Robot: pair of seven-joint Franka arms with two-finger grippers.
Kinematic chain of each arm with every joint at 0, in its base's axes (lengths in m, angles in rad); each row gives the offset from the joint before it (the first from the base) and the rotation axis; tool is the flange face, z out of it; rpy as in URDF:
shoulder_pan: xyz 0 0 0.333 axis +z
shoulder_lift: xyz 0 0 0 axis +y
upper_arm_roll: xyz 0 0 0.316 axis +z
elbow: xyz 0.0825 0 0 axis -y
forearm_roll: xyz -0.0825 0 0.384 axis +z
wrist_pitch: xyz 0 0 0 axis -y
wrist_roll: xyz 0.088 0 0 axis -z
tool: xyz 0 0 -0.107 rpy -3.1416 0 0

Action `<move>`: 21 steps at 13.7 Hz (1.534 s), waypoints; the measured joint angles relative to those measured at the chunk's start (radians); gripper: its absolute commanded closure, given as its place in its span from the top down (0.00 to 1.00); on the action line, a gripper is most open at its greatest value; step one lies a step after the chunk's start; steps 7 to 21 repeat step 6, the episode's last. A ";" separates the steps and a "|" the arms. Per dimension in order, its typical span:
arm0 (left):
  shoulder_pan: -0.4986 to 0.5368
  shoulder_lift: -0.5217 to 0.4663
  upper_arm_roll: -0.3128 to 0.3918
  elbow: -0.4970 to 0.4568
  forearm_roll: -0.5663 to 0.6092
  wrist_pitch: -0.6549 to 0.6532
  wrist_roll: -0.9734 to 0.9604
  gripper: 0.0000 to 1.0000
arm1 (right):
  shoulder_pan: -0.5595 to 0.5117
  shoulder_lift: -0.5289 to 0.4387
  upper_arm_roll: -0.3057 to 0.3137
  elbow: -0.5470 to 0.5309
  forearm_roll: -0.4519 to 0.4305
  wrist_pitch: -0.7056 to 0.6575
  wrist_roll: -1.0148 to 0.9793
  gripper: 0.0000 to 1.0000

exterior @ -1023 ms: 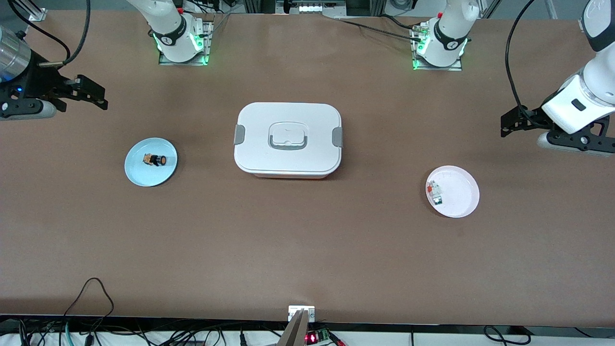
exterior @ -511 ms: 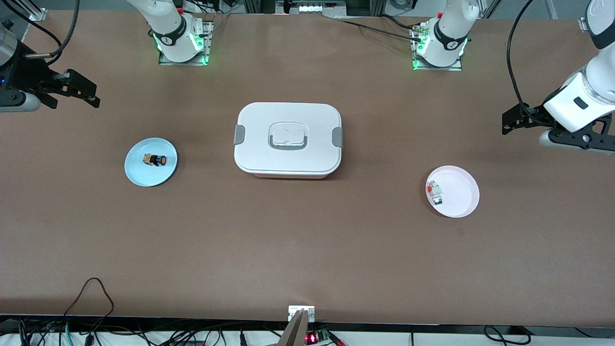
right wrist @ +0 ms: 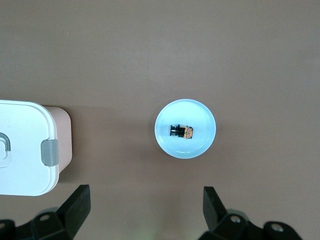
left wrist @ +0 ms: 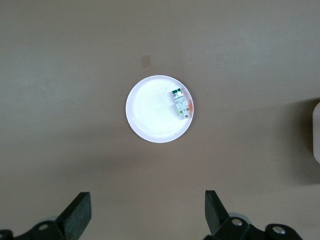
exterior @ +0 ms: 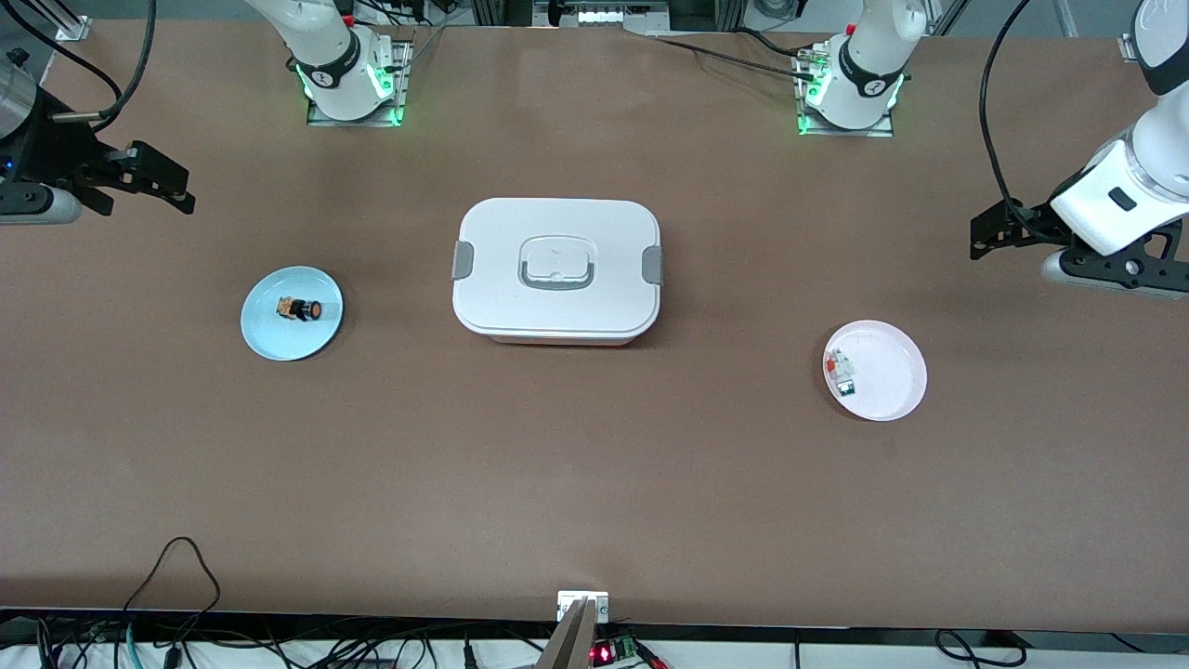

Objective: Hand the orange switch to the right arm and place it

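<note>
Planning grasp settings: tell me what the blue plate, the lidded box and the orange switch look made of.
Blue plate: probably glossy plastic or glazed ceramic; smooth, even sheen.
Lidded box: likely matte white plastic, with grey latches.
Orange switch: black moulded-looking body, probably plastic, orange end.

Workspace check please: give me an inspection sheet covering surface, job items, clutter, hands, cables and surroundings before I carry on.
Surface: brown table, flat, no spills seen.
Job's things: orange switch lies on its side on the blue plate, toward the right arm's end; neither hand touches it.
Clutter: white lidded box mid-table, latches shut; pink plate toward the left arm's end holds small white pieces with red and green tops.
Hands: right hand open, empty, over bare table near its end; left hand open, empty, over bare table above the pink plate's end.
Cables: black cable loop at the table edge nearest the camera; arm cables hang off both wrists.
Surroundings: arm bases lit green.
</note>
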 measured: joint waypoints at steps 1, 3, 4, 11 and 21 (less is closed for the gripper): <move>0.000 0.000 0.000 0.000 0.000 -0.002 0.000 1.00 | 0.001 0.000 0.001 0.007 -0.005 -0.001 0.000 1.00; 0.000 0.000 0.000 0.000 0.000 -0.002 0.000 1.00 | 0.001 0.000 0.001 0.011 -0.009 -0.002 0.000 1.00; 0.000 0.000 0.000 0.000 0.000 -0.003 0.000 1.00 | 0.001 0.000 0.001 0.011 -0.011 -0.002 0.001 1.00; 0.000 0.000 0.000 0.000 0.000 -0.003 0.000 1.00 | 0.001 0.000 0.001 0.012 -0.017 -0.002 0.002 1.00; 0.000 0.000 0.000 0.000 0.000 -0.003 0.000 1.00 | 0.001 0.000 0.001 0.012 -0.017 -0.002 0.002 1.00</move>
